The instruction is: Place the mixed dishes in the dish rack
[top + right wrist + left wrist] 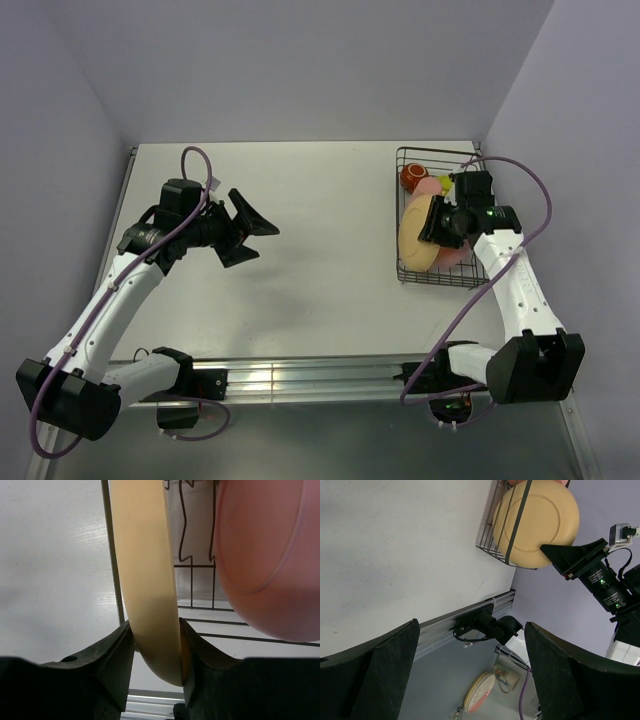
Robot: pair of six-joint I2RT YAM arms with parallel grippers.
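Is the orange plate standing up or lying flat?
Standing up on edge, a bit tilted: pale orange plate inside the dish rack, right gripper pinching its rim.

White-shelled arms (105, 305), black joints and jaws, purple cables (208, 175).

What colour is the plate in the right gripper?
The plate is pale orange; left wrist view shows it best.
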